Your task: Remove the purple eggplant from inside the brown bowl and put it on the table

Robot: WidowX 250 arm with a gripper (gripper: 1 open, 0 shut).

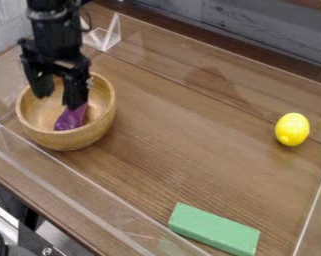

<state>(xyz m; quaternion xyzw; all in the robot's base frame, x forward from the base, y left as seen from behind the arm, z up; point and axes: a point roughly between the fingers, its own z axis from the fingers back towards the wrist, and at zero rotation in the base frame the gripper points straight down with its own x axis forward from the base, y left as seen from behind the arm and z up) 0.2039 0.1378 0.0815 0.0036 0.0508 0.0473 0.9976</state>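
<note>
1. While the black two-finger gripper (57, 86) hangs pointing down over the round light-brown wooden bowl (99, 125), its jaws stand apart, holding nothing.
2. Small glossy purple eggplant (72, 119) lies inside the bowl, partly hidden behind the near finger; contact cannot be told.
3. Bowl sits at the left of the dark wood-grain table (190, 130).
4. Round yellow lemon (292, 129) at far right, flat green rectangular block (215, 229) near the front edge, both well apart from the bowl.

A robot test bench is showing here: low clear acrylic walls (149, 222) are fencing a wood-grain tabletop (190, 130), with toy props lying about, a lemon (292, 129) among them.
</note>
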